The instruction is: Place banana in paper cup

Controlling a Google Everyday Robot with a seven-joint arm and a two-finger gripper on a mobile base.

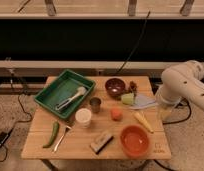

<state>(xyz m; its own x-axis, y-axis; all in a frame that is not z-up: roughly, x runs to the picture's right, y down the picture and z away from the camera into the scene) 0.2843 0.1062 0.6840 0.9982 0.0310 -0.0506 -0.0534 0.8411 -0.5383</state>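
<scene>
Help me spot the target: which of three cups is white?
The cream-white cup beside the green tray; the metal cup is dark, the third cup light green. The pincer is at the right edge of the table.

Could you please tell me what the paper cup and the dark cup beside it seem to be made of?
The paper cup looks like matte cream paper: pale, no shine. The dark cup seems metal: dull grey sheen. The pincer hangs at the right edge of the table.
</scene>
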